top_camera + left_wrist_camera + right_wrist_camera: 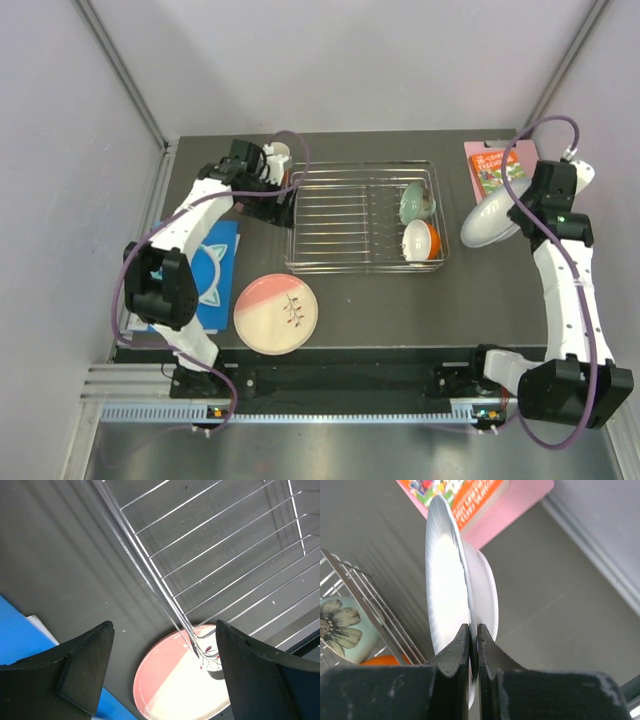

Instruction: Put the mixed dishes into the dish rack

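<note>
The right gripper [474, 630] is pinched tight on the rim of the pale grey-white plate [445, 580]. Its two fingers are nearly closed, with only the plate's edge between them. The plate stands on its edge in the grip, off the table [400, 300]. From the top camera it sits just past the right end of the dish rack [365, 215], between the rack and the pink book [492, 170] in the far right corner.

Two pieces are in the rack, both at its right end: the mint-green bowl [417, 203] toward the back and the orange bowl [421, 240] just in front of it. Both are tipped on their sides against the wires. The right wrist camera catches a flower print on the green one.

The left gripper [164, 630] is spread wide with nothing between its fingers. It hangs over the rack's left edge — its wrist view looks down past a corner of the chrome wires. The pink-and-cream plate [277, 313] lies flat on the table in front of the rack's near left corner, close to it and outside it, twig motif facing up. In the wrist view the rack corner overlaps it, but whether they touch can't be told.

Off to the left there's a blue book [215, 270] with a white cat-face outline on its cover, partly under the left arm.
</note>
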`<state>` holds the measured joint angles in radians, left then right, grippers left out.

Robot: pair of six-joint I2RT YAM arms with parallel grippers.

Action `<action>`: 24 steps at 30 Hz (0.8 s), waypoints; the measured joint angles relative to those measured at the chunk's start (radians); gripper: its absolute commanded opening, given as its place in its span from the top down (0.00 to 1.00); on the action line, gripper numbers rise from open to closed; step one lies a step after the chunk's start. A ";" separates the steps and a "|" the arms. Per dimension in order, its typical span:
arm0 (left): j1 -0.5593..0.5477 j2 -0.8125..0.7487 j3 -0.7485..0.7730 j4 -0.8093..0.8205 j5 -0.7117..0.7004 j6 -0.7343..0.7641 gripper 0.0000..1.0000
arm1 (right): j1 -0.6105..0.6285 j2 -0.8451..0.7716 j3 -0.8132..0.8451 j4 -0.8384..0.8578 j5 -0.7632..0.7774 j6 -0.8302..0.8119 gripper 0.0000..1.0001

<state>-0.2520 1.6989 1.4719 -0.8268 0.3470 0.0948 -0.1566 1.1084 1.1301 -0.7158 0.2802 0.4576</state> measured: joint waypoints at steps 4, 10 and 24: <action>-0.024 0.029 0.007 -0.002 -0.011 0.014 0.18 | 0.024 0.007 0.099 -0.002 0.063 -0.037 1.00; -0.040 0.085 0.017 -0.001 -0.050 0.048 0.25 | 0.026 0.029 0.256 0.057 0.101 -0.084 1.00; -0.068 0.180 0.066 0.011 -0.056 0.153 0.30 | 0.325 0.047 0.241 0.339 -0.036 -0.402 1.00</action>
<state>-0.3202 1.8786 1.5375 -0.8154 0.2913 0.2481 0.1684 1.1549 1.3712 -0.3771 0.2440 0.0555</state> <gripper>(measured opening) 0.713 0.028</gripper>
